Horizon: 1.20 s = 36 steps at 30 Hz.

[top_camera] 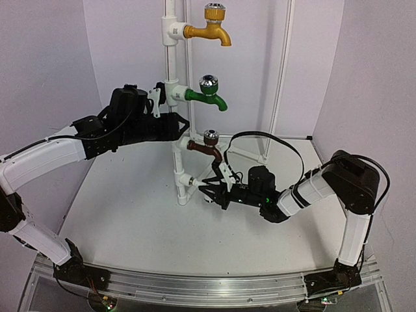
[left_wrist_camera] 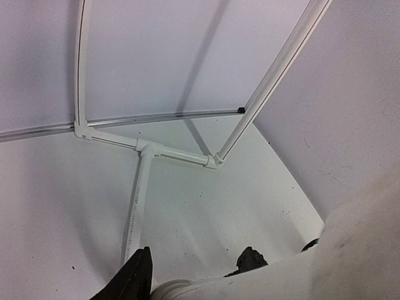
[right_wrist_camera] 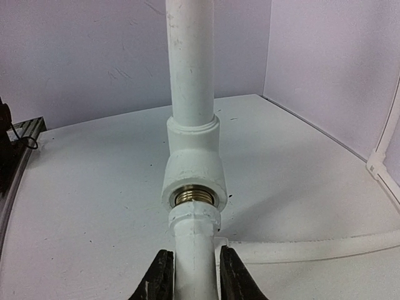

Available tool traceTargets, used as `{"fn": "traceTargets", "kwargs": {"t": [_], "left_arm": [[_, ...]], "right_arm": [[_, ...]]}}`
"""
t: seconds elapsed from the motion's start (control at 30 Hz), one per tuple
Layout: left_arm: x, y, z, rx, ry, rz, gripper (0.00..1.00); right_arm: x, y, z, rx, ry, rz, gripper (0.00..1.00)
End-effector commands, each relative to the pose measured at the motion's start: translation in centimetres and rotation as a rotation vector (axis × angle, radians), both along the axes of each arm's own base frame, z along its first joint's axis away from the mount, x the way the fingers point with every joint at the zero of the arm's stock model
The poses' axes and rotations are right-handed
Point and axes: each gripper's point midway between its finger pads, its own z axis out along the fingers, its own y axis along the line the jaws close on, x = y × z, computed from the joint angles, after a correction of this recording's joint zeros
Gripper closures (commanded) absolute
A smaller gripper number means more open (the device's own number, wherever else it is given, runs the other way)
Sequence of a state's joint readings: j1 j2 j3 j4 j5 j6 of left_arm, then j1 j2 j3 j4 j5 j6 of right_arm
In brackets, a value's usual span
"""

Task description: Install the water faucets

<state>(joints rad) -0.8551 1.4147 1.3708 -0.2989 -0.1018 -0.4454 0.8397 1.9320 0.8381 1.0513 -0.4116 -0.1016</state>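
A white upright pipe (top_camera: 171, 65) carries a yellow faucet (top_camera: 211, 29), a green faucet (top_camera: 207, 94) and a brown faucet (top_camera: 208, 148) in its T-fittings. My right gripper (top_camera: 211, 192) is shut on the white faucet (right_wrist_camera: 197, 250), level with the lowest T-fitting (right_wrist_camera: 194, 175). The faucet's brass thread (right_wrist_camera: 192, 197) sits in the mouth of that fitting. In the right wrist view the gripper (right_wrist_camera: 192, 262) pinches the faucet body from both sides. My left gripper (top_camera: 182, 127) is closed around the upright pipe between the green and brown faucets. In the left wrist view the gripper (left_wrist_camera: 192, 265) has the pipe (left_wrist_camera: 206, 289) between its fingers.
The pipe stand's base pipes (left_wrist_camera: 150, 150) lie on the white table behind the upright. Slanted thin pipes (top_camera: 279, 84) rise to the back wall. The right arm's cable (top_camera: 260, 136) loops over the table. White walls close in at the back and on both sides.
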Motion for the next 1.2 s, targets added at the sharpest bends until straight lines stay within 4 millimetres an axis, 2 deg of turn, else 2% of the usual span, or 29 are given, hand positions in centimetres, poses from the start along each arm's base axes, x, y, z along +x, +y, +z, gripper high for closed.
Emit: {"fn": "traceTargets", "kwargs": {"t": [0.0, 0.23, 0.7, 1.17], "left_arm": [[-3.9, -2.9, -0.7, -0.005, 0.096, -0.157, 1.0], [-4.0, -3.0, -0.8, -0.001, 0.098, -0.157, 1.0], [-4.6, -4.0, -1.1, -0.007, 0.107, -0.177, 1.0], [-4.9, -4.4, -1.0, -0.008, 0.097, -0.164, 1.0]], "right_arm": [[4.1, -0.5, 7.1, 0.205, -0.082, -0.117, 1.0], [4.6, -1.0, 7.8, 0.255, 0.0, -0.103, 1.0], [5.6, -0.8, 7.2, 0.347, 0.187, -0.125, 1.0], [6.9, -1.5, 7.0, 0.466, 0.429, -0.119, 1.0]]}}
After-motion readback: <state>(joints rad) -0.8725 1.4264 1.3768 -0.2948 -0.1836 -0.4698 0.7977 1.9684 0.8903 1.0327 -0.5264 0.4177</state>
